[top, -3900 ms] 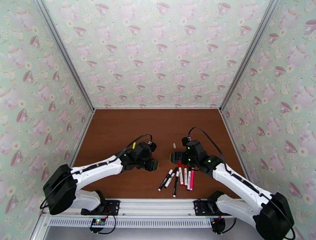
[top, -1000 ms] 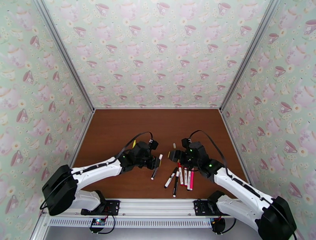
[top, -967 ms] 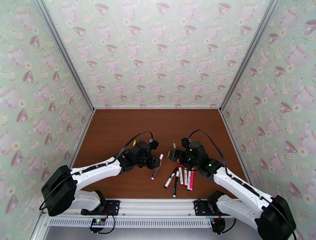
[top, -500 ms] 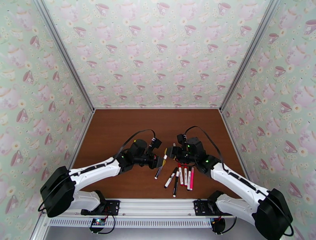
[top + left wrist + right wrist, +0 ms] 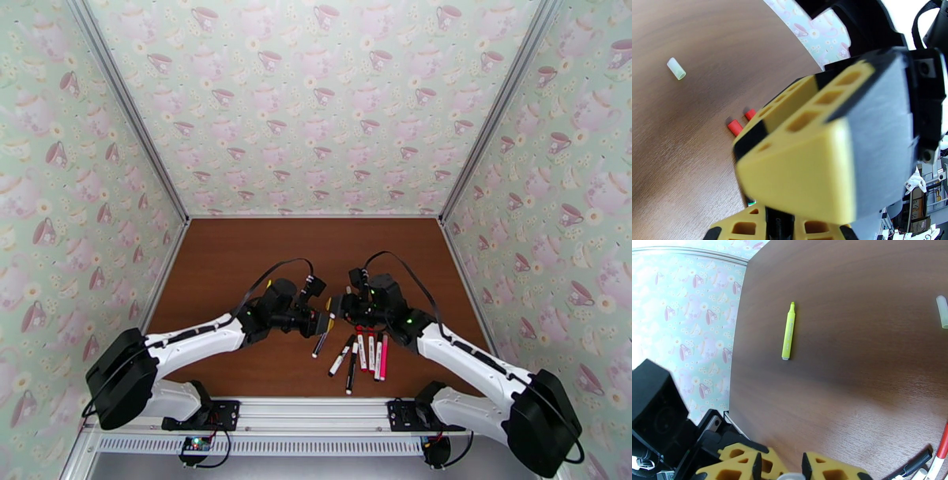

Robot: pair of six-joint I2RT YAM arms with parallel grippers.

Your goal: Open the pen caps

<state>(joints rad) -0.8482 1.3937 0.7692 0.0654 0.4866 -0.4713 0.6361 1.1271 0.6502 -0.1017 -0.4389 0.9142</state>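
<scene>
left pincer point(image 5: 321, 322): raised pen point(image 5: 320, 344) toward centre | right pincer point(image 5: 334, 305): came over, narrowing at pen's top

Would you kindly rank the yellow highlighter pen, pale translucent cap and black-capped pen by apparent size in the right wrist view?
Yellow highlighter pen and black-capped pen: alike, the latter cropped.
Pale translucent cap: smallest, also cropped.

Pen point(image 5: 779, 225) cut by bottom picture edge. Cap point(image 5: 942, 312) cut by right edge. Pens point(image 5: 914, 465) cut at bottom-right corner. Finger point(image 5: 809, 158) blurred, hides table point(image 5: 691, 138) behind.

Brown wooden tabletop point(image 5: 237, 260) inside 3 walls point(image 5: 316, 103) of teacup-patterned wallpaper, aluminium rail point(image 5: 316, 412) at near edge
</scene>
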